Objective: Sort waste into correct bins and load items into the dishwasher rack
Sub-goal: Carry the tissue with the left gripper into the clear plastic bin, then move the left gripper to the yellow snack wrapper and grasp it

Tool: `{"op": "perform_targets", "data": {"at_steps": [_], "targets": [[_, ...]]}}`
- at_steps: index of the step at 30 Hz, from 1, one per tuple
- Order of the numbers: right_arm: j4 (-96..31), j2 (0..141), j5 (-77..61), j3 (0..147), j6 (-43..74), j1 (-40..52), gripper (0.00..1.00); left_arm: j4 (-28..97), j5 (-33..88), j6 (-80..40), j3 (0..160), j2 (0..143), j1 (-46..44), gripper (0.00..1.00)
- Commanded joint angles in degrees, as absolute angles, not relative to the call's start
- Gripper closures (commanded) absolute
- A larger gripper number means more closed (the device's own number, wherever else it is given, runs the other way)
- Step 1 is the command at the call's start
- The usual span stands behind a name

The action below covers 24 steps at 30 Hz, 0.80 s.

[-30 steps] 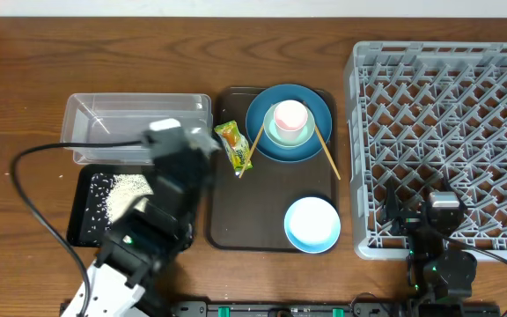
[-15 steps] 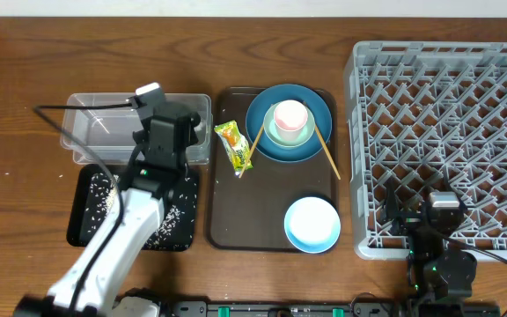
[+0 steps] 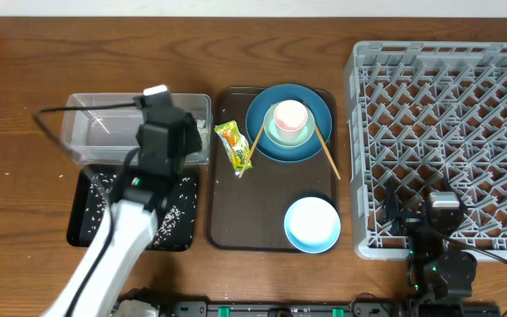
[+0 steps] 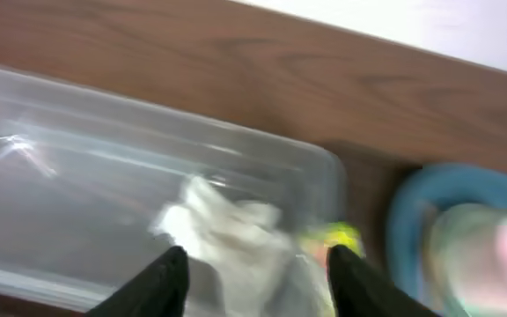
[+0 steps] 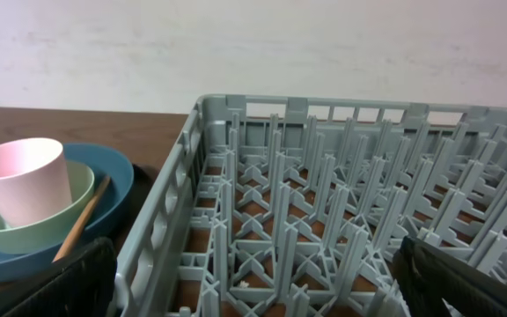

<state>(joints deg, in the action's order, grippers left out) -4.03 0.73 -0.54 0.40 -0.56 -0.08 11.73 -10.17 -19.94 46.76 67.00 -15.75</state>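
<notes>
Left wrist view: the left pincer (image 4: 258, 257) is being held with its fingers (image 4: 170, 282) spread apart, released, nothing being pinched. Just past the tips, the crumpled white napkin (image 4: 227, 224) is being seen lying inside the clear tub (image 4: 77, 132). From overhead, this pincer is being hung over the tub's right end, near the rim (image 3: 104, 99). Just below the tub, the black tray (image 3: 86, 220) is being shown with rice grains (image 3: 172, 216) scattered in it. To the right, on the brown serving tray (image 3: 262, 220), the yellow-green wrapper (image 3: 232, 146) is being seen beside the blue plate (image 3: 311, 145). The plate is being loaded with the mint bowl (image 3: 275, 134), the pink cup (image 3: 290, 114) standing in it, and the chopsticks (image 3: 327, 151) are being leaned across the plate's rim. The pale bowl (image 3: 312, 223) is being left nearer the front. Right wrist view: the right pincer (image 5: 271, 282) is being kept wide apart, empty, at the rack (image 3: 447, 106) on the desk (image 3: 16, 88).
</notes>
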Motion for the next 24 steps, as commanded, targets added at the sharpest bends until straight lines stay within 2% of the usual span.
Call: {"op": "perform_targets", "data": {"at_steps": [1,7,12,14,16,19,24], "targets": [[-4.3,0.6,-0.4,0.3,0.2,0.8,0.01,18.0,-0.7,-23.0,47.6,61.2,-18.1,0.51],[-4.3,0.6,-0.4,0.3,0.2,0.8,0.01,33.4,-0.4,-26.9,47.5,59.1,-23.1,0.53],[-4.3,0.6,-0.4,0.3,0.2,0.8,0.01,32.4,-0.4,-26.9,47.0,63.6,-25.5,0.54],[-4.3,0.6,-0.4,0.3,0.2,0.8,0.01,30.7,-0.4,-26.9,47.0,66.3,-25.9,0.62],[-4.3,0.6,-0.4,0.3,0.2,0.8,0.01,28.9,-0.4,-26.9,47.0,69.1,-26.0,0.75],[-4.3,0.6,-0.4,0.3,0.2,0.8,0.01,25.5,-0.4,-26.9,47.0,74.0,-26.0,0.86],[-4.3,0.6,-0.4,0.3,0.2,0.8,0.01,20.4,-0.3,-26.9,47.0,80.6,-26.6,0.87]]}}
